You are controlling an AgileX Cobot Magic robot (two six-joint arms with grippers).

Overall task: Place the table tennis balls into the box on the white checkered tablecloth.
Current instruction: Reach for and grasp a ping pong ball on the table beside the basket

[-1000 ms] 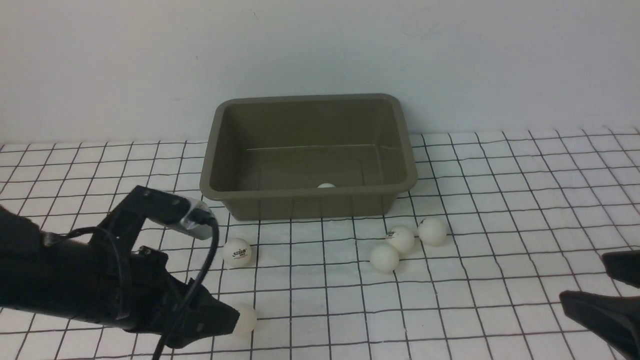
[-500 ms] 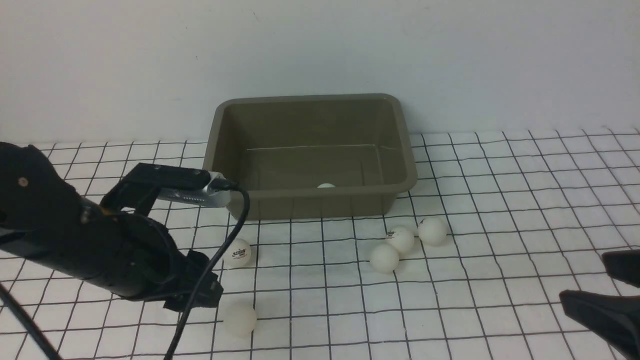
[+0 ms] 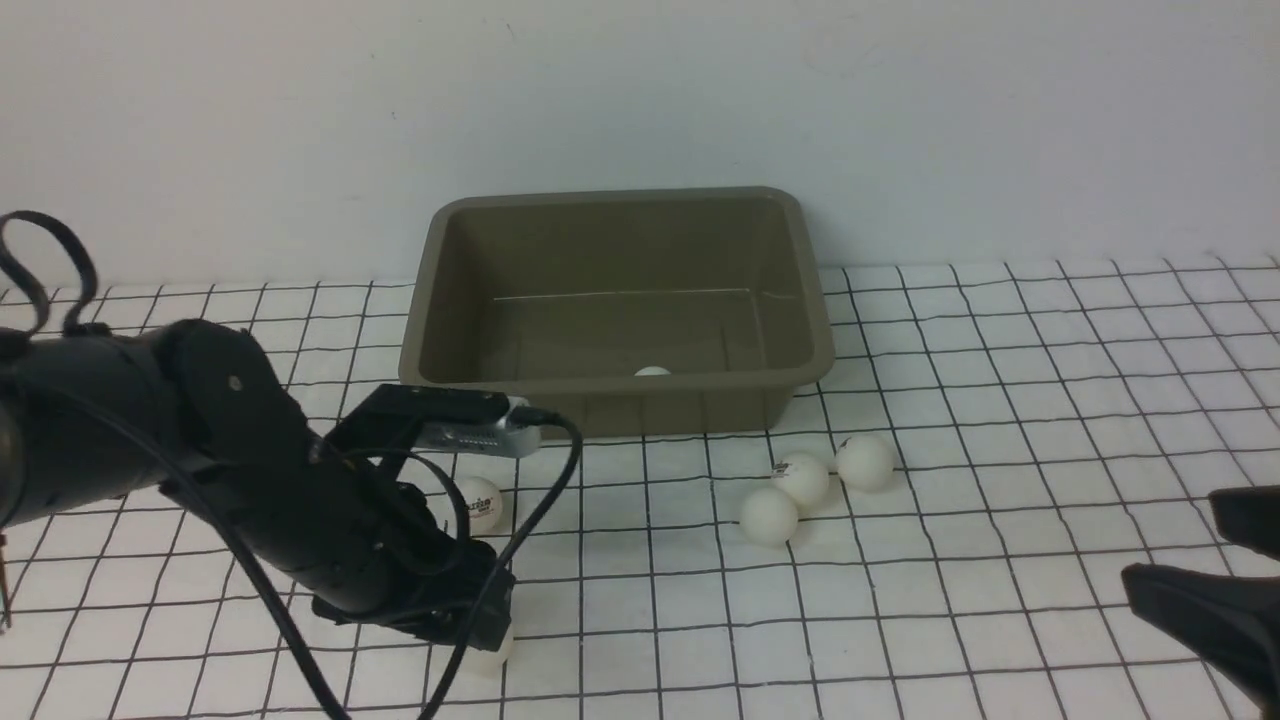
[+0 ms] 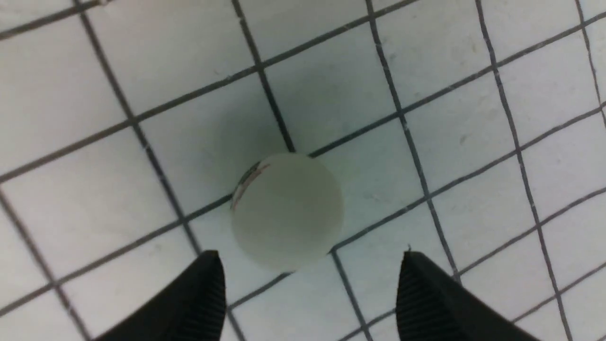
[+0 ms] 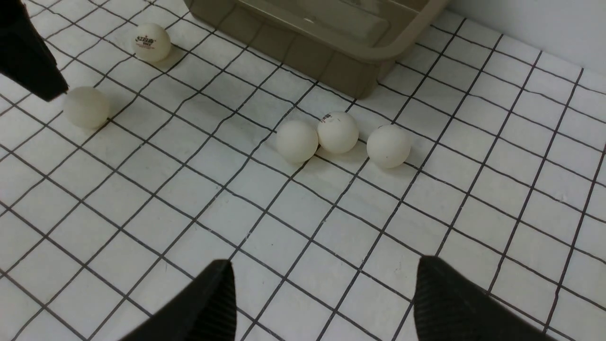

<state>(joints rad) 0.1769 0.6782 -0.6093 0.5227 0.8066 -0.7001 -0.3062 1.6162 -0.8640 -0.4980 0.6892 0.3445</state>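
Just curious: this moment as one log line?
left hand open over small white ball | right hand open, empty | olive-brown plastic box holds another ball

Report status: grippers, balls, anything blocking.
Left gripper open above a loose ball, no grip. Right gripper open, empty. One ball in box, five on tablecloth. Nothing blocking the box.
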